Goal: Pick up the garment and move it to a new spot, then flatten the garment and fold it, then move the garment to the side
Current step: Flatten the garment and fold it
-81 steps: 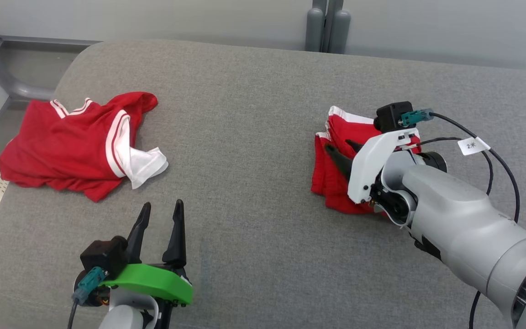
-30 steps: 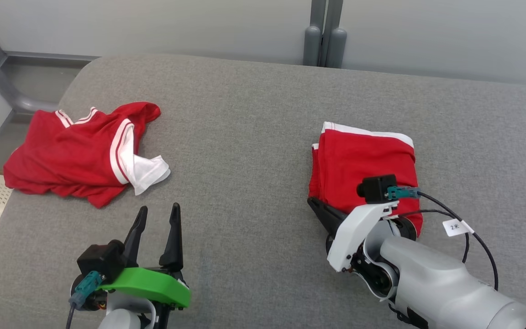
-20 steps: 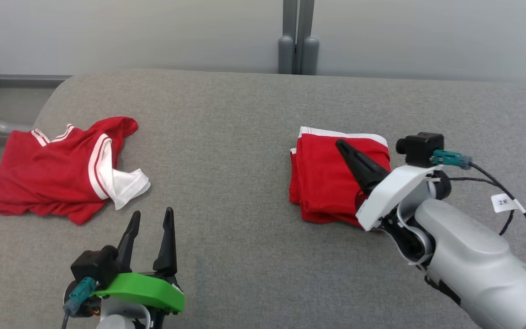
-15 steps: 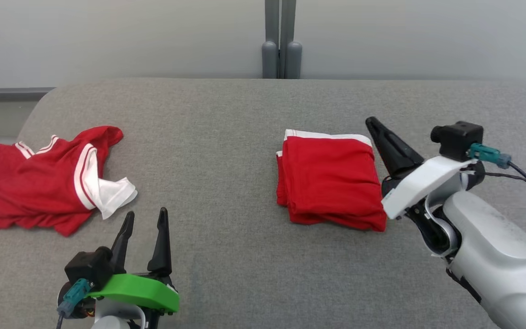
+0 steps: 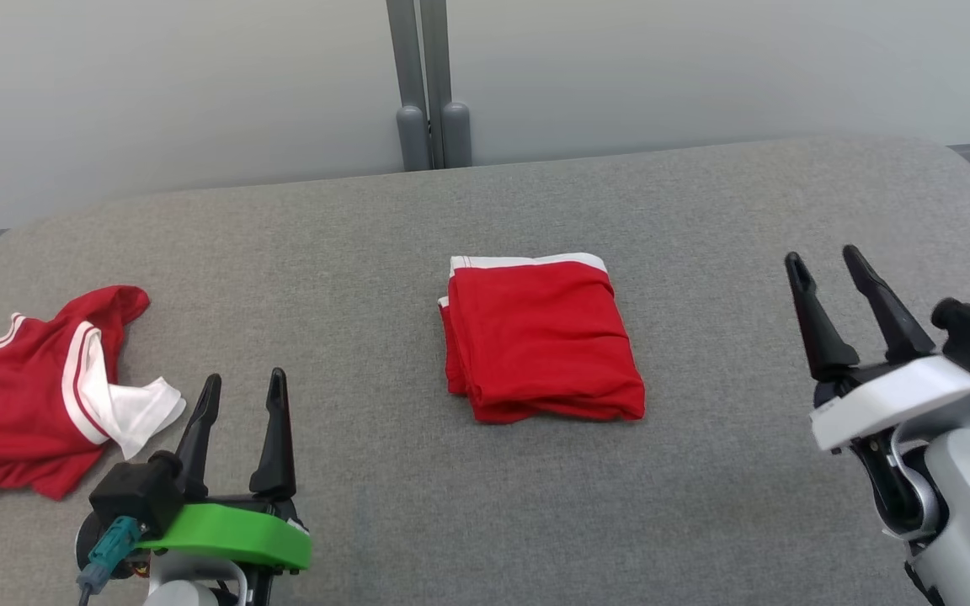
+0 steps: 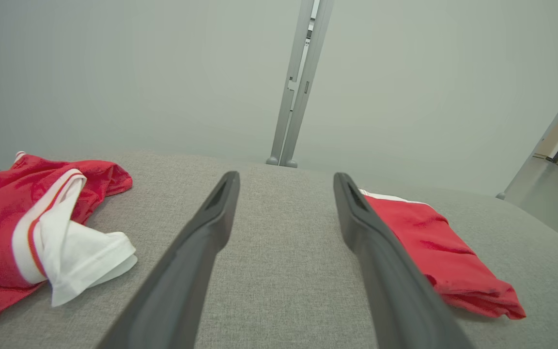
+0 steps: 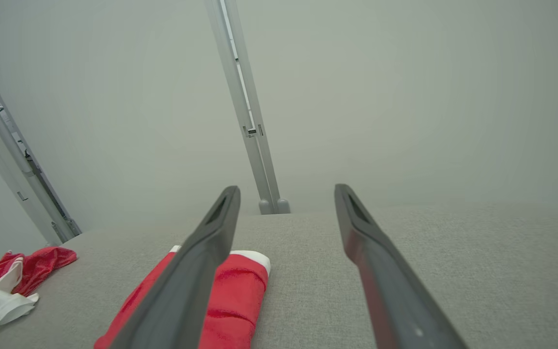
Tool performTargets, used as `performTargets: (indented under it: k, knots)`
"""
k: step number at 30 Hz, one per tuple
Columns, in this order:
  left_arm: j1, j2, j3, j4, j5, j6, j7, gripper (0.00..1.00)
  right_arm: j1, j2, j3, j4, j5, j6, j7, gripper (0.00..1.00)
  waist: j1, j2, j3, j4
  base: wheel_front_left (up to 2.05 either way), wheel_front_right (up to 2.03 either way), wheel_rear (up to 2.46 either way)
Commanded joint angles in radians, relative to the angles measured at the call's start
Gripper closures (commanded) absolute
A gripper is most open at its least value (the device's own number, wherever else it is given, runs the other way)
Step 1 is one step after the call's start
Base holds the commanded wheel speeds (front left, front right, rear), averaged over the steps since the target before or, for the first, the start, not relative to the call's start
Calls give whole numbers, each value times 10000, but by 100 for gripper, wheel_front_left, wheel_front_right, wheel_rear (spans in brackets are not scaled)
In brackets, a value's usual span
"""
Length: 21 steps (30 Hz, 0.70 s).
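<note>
Grey fabric-covered worktop (image 5: 485,505) carries two cloths. Crumpled red-and-white jersey (image 5: 22,404) lies at the left edge of the frame. Folded red garment with white trim (image 5: 544,341) lies flat at frame centre, apart from both grippers. Left gripper (image 5: 243,380), lower left, is released with fingers spread. Right gripper (image 5: 822,257), at the right edge, is released too, well apart from the folded garment.

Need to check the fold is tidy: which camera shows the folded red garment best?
The head view: the folded red garment lies whole, seen from above, all four edges clear. The left wrist view catches it low and side-on, partly behind a finger; the right wrist view likewise, a finger covering much of it.
</note>
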Motion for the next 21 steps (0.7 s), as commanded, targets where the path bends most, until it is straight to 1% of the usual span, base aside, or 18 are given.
performTargets:
  k: [1,6,9,16,21]
  knots:
    - [181,113,72,-170,139,-39,-27,0,416,-50,-305,-170,-122,5,-22,0,0,-1,-50,-115,0,0,0]
    - [410,164,282,-596,635,63,-15,0,1377,257,-1283,-828,-786,5,-22,0,0,-1,-57,-215,0,0,0]
    - [512,110,474,-679,786,115,-15,0,1883,633,-1738,-1168,-1297,5,-22,0,0,-1,-76,-238,0,0,0]
    - [746,40,566,-495,1230,117,-15,0,2578,1219,-2157,-1213,-2046,5,-22,0,0,-1,-84,-219,0,0,0]
    - [737,-50,630,-379,1353,43,-16,0,2569,1372,-2166,-1093,-2241,5,-22,0,0,-1,-70,-231,0,0,0]
